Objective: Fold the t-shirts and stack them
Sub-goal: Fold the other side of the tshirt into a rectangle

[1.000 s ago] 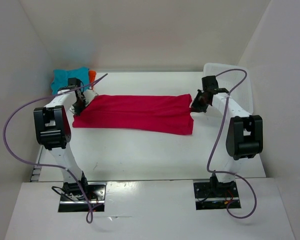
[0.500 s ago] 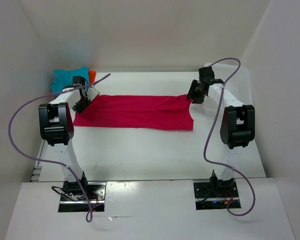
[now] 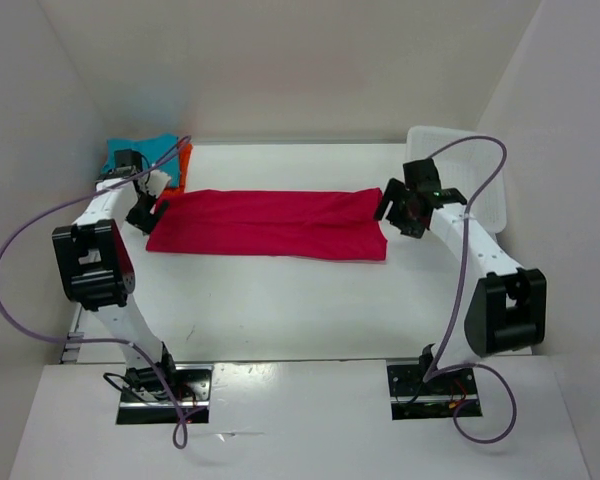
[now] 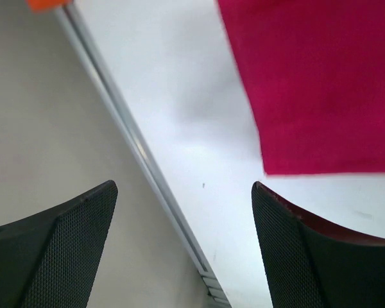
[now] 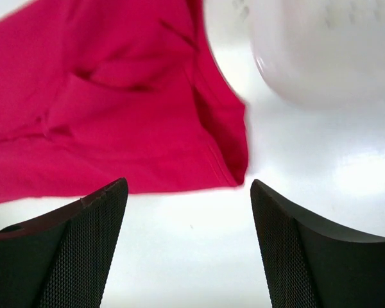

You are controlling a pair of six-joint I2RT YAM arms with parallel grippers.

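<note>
Left claw [image 4: 183, 189] and right claw [image 5: 189, 186] gape empty flanking the red shirt [image 3: 270, 222], basket [image 3: 483, 195] apparently just beyond right

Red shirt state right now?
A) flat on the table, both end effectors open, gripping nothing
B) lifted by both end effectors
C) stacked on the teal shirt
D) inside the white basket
A: the red shirt lies spread flat on the table, and the left end effector and right end effector stand open near its ends with nothing between their fingers.
</note>
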